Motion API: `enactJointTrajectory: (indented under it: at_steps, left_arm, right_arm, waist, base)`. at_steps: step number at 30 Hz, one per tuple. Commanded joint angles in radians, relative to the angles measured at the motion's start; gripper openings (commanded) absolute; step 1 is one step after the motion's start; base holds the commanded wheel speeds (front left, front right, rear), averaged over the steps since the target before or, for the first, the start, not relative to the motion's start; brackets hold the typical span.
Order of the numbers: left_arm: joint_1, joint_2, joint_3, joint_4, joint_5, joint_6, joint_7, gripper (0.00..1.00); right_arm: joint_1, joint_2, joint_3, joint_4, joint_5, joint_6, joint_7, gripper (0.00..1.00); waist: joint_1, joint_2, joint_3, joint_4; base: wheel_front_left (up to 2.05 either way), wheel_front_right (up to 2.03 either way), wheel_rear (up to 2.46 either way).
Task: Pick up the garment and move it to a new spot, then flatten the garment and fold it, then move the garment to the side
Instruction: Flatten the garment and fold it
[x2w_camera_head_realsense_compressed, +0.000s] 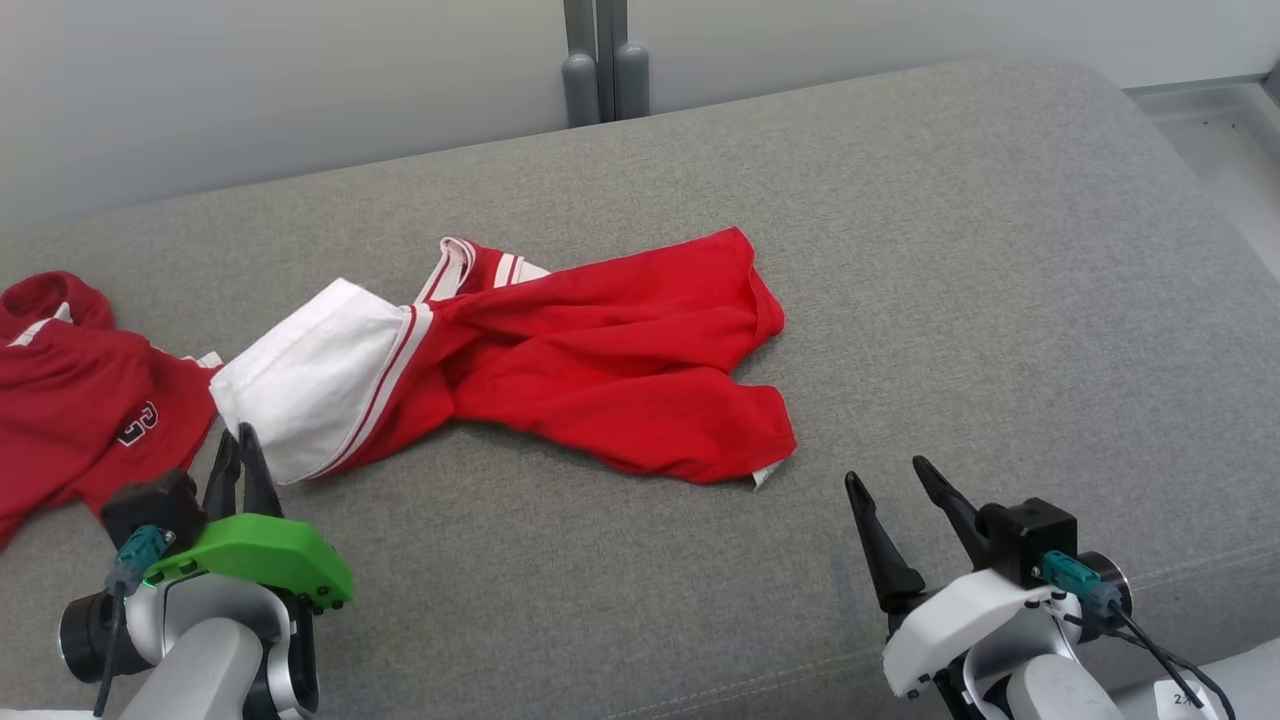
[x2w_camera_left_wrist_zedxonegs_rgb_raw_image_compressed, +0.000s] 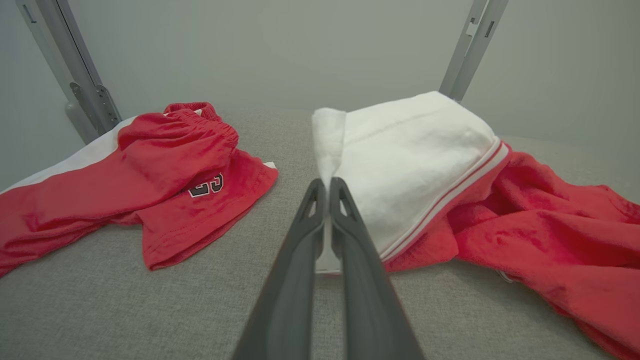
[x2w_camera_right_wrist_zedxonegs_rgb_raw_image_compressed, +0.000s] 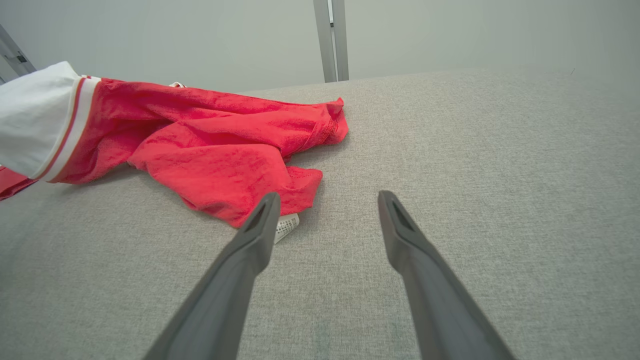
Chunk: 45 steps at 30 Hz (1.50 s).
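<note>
The garment is a pair of red shorts with a white, red-striped part, lying crumpled mid-surface on the grey padded top. My left gripper is shut, its tips holding up the near left edge of the white part. In the left wrist view the closed left gripper holds the garment's white cloth. My right gripper stands open just off the garment's near right corner, holding nothing. The right wrist view has the right gripper open, the garment ahead on the left.
A second red garment with a number print lies at the left edge, also in the left wrist view. Grey posts stand behind the surface's far edge. A white tag sticks out at the shorts' near corner.
</note>
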Motion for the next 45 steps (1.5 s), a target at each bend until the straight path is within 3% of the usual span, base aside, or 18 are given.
enactJointTrajectory:
  at_steps: [1,8,13,25,32,35,45]
  left_arm:
    - [0.019,-0.003,0.01,-0.007,-0.006,0.007,-0.005,1.0]
    - [0.058,-0.017,0.031,-0.033,-0.001,0.009,-0.01,1.0]
    - [0.119,-0.037,0.078,-0.121,0.04,-0.026,-0.008,1.0]
    - [0.376,-0.26,0.349,-0.369,0.289,-0.197,-0.008,1.0]
    - [0.467,-0.335,0.456,-0.442,0.456,-0.256,-0.008,1.0]
    - [0.489,-0.342,0.479,-0.462,0.489,-0.258,-0.008,1.0]
    - [0.522,-0.344,0.466,-0.471,0.448,-0.215,-0.008,1.0]
  right_arm:
    - [0.007,-0.002,0.0,-0.003,-0.005,0.0,0.004,1.0]
    - [0.024,-0.002,-0.006,-0.002,-0.005,0.0,0.008,1.0]
    - [0.038,-0.002,-0.018,-0.009,-0.007,0.0,0.014,1.0]
    - [0.093,-0.002,-0.076,-0.027,0.011,0.0,0.016,1.0]
    - [0.132,-0.002,-0.13,-0.018,0.067,0.0,0.004,1.0]
    - [0.145,-0.002,-0.15,-0.008,0.076,0.0,-0.002,1.0]
    - [0.156,-0.002,-0.17,0.001,0.073,0.0,0.005,1.0]
  waist:
    - [0.0,0.0,-0.005,0.001]
    - [0.0,0.0,-0.029,0.006]
    - [0.0,0.0,-0.052,0.025]
    - [0.0,0.0,-0.107,0.096]
    - [0.0,0.0,-0.131,0.133]
    - [0.0,0.0,-0.134,0.145]
    - [0.0,0.0,-0.134,0.157]
  base:
    - [0.0,0.0,0.0]
    - [0.0,0.0,0.0]
    - [0.0,0.0,0.0]
    - [0.0,0.0,0.0]
    - [0.0,0.0,0.0]
    - [0.0,0.0,0.0]
    - [0.0,0.0,0.0]
